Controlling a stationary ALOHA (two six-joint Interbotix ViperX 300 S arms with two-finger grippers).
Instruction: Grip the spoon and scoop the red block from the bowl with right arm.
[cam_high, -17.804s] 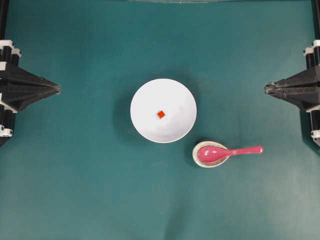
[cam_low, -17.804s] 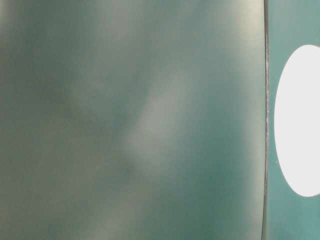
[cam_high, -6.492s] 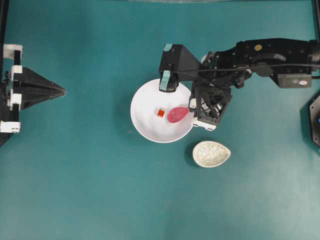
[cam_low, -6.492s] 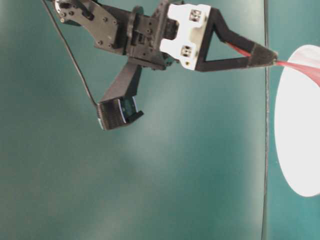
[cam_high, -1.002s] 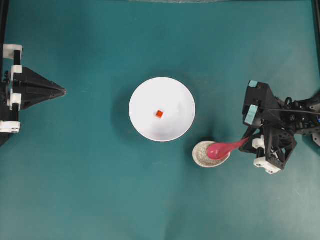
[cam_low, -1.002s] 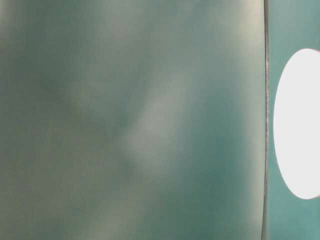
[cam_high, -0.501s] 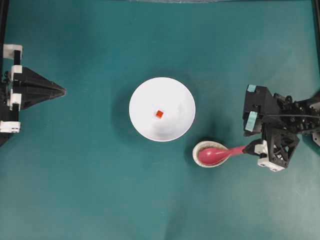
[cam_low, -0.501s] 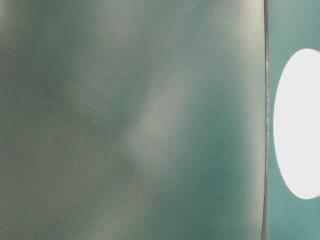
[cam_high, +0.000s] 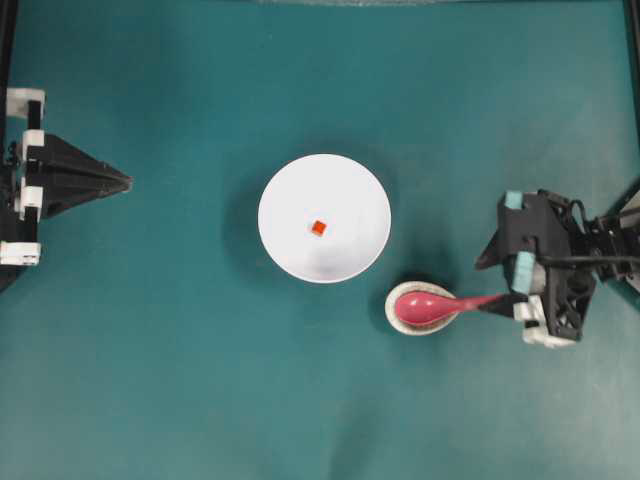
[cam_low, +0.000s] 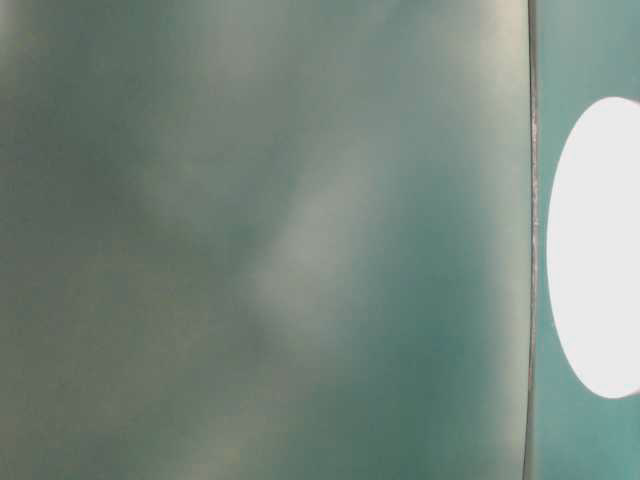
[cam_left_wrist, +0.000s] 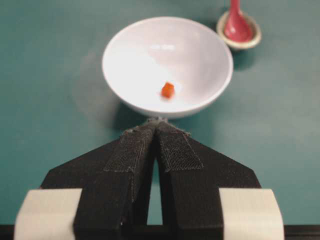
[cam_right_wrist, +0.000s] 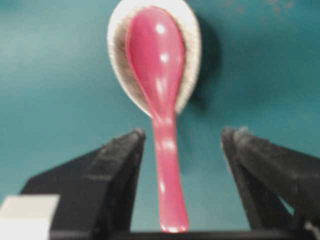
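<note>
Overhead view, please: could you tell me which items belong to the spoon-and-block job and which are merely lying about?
Belong to the job:
- spoon, scoop in the dish
- red block, in the bowl
- bowl
- right gripper, fingers open astride the spoon handle

Lying about:
- speckled dish
- left gripper, shut, parked

I can read no writing, label, brand, number or sign anywhere in my views, neither on the worktop (cam_high: 150, 380) nor on anything that stands on it.
</note>
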